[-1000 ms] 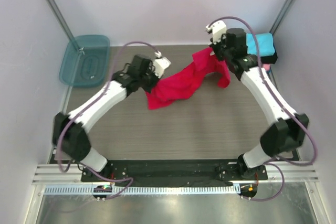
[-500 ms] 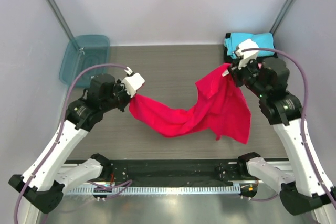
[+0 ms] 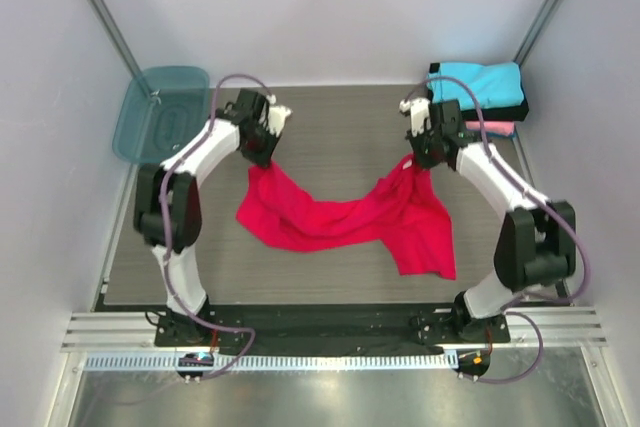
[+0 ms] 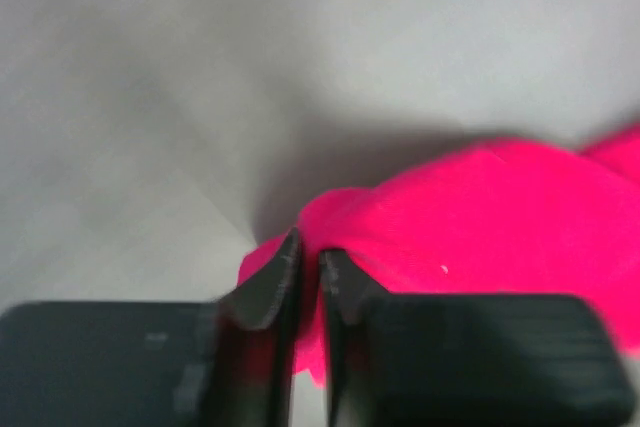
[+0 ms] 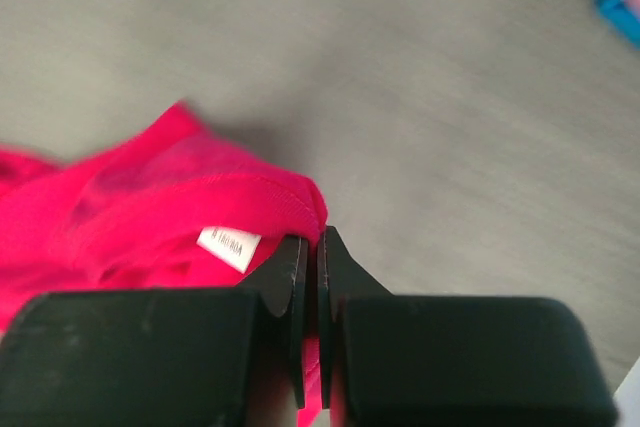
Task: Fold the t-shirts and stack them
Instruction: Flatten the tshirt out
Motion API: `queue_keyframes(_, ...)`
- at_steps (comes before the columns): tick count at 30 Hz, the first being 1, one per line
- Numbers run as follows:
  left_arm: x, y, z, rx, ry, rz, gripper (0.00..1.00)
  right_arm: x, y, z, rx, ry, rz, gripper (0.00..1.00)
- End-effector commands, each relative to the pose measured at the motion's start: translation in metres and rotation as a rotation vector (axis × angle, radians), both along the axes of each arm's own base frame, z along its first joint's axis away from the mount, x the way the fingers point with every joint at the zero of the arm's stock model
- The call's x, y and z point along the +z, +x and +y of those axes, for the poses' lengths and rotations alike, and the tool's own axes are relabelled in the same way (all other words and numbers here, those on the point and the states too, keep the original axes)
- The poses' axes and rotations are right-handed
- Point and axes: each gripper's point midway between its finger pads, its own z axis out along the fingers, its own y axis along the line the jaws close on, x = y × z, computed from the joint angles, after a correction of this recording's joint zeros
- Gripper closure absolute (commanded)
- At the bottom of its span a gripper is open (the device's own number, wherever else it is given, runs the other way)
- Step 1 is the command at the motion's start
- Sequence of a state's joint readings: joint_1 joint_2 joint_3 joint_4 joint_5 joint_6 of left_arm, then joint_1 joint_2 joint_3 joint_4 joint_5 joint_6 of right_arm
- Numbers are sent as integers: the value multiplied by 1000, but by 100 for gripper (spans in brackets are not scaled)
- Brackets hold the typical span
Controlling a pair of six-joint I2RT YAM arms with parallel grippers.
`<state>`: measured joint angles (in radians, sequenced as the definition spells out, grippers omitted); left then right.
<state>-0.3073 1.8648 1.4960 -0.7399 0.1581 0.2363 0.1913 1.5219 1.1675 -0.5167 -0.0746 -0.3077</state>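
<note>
Evidently soft, light, limp: red shirt (image 3: 340, 219). Pinched at collar hem beside label (image 5: 228, 246) by right gripper (image 5: 313, 242); left gripper (image 4: 310, 252) far from label, barely parted, hold unclear. Grab hems.

Red t-shirt (image 3: 340, 219) sprawls mid-table; open tabletop (image 3: 340, 127) behind it (folded stack (image 3: 480, 85) crowds far-right corner).

Bright red t-shirt (image 3: 340, 219) mid-frame w/ white label (image 5: 229, 247); cyan shirt (image 3: 480, 82), black shirt (image 3: 515, 110), pink shirt (image 3: 490, 128) upper right; teal see-thru bin (image 3: 160, 112) upper left; grey-brown wood-grain worktop (image 3: 330, 127).
</note>
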Motion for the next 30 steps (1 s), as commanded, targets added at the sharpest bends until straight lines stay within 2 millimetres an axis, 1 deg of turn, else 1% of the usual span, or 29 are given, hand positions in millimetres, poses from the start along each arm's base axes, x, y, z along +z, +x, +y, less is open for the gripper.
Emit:
queue_keyframes(1, 47, 73, -4, 112, -99, -165, 83, 31, 71, -15, -101, 6, -147, 98)
queue_keyframes(2, 43, 83, -2, 129, -78, -172, 80, 49, 86, -17, -121, 8, -193, 87)
queue_keyframes(3, 48, 92, 4, 150, -48, -205, 72, 51, 94, -19, -128, 10, -199, 78)
queue_keyframes(4, 55, 96, 6, 149, -41, -228, 68, 50, 101, -29, -163, -19, -206, 66)
queue_keyframes(5, 63, 95, 8, 136, -33, -250, 64, 60, 108, -32, -179, -26, -233, 47)
queue_keyframes(6, 67, 93, 11, 143, -23, -260, 59, 65, 110, -38, -202, -41, -248, 41)
queue_keyframes(7, 60, 84, 13, 139, -17, -242, 57, 68, 110, -40, -208, -42, -253, 38)
queue_keyframes(8, 60, 78, 13, 129, -20, -236, 55, 73, 106, -42, -210, -37, -263, 35)
queue_keyframes(9, 65, 67, 12, 120, -36, -228, 52, 73, 102, -38, -199, -20, -260, 35)
queue_keyframes(10, 53, 55, 12, 120, -44, -187, 51, 74, 97, -35, -189, -6, -259, 35)
queue_keyframes(11, 48, 45, 11, 126, -56, -155, 50, 76, 87, -33, -181, 10, -259, 34)
queue_keyframes(12, 49, 38, 9, 128, -75, -138, 50, 77, 81, -31, -182, 30, -257, 34)
queue_keyframes(13, 44, 30, 3, 114, -107, -105, 50, 76, 75, -19, -131, 77, -246, 34)
queue_keyframes(14, 34, 21, 2, 112, -113, -61, 50, 67, 65, -14, -105, 94, -211, 34)
queue_keyframes(15, 29, 18, -1, 114, -126, -36, 51, 71, 59, -10, -75, 105, -211, 34)
queue_keyframes(16, 18, 15, -2, 114, -128, -1, 51, 68, 53, -3, -39, 128, -189, 34)
queue_keyframes(17, 15, 13, -6, 104, -147, 26, 52, 61, 46, -2, -30, 129, -160, 34)
queue_keyframes(18, 11, 13, -8, 104, -153, 41, 52, 58, 43, -1, -23, 131, -151, 34)
queue_keyframes(19, 1, 14, -10, 105, -152, 65, 53, 56, 41, 0, -18, 132, -139, 34)
queue_keyframes(20, -2, 15, -10, 106, -151, 75, 53, 53, 39, 0, -16, 132, -127, 34)
queue_keyframes(22, -4, 23, -11, 114, -151, 71, 54, 55, 38, 2, -10, 139, -129, 34)
queue_keyframes(23, -10, 28, -10, 120, -143, 72, 55, 56, 37, 3, -6, 145, -131, 34)
queue_keyframes(25, -12, 36, -7, 138, -139, 56, 57, 59, 37, 3, -4, 148, -136, 34)
queue_keyframes(26, -20, 39, -5, 143, -128, 69, 57, 59, 36, 3, -3, 146, -134, 34)
queue_keyframes(27, -23, 41, -2, 153, -114, 70, 57, 58, 35, 2, -4, 143, -131, 34)
queue_keyframes(28, -23, 46, 0, 157, -112, 64, 57, 60, 35, 2, -3, 142, -135, 35)
queue_keyframes(30, -29, 50, 2, 166, -112, 69, 57, 58, 34, 2, 0, 143, -129, 34)
